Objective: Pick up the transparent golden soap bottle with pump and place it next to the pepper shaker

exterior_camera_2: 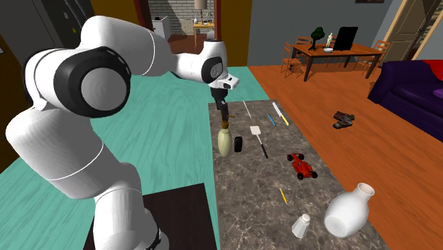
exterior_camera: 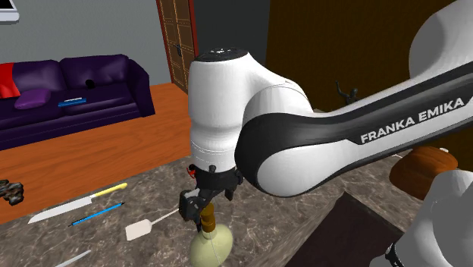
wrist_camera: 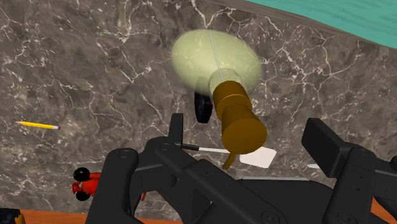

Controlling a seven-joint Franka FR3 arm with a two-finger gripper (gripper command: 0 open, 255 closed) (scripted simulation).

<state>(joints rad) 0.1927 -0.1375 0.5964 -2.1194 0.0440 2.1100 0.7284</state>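
Evidently we've everything left: our black gripper (wrist_camera: 248, 127) stands wide open astride the pale-yellow, brown-pumped soap bottle (wrist_camera: 216, 63), ungrasped.

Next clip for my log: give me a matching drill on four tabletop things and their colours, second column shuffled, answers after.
Things:
1. soap bottle pump
2. toy car
3. vase
4. pen

Colours:
a. blue
b. golden brown
c. white
d. red

Pairs: 1-b, 2-d, 3-c, 4-a.
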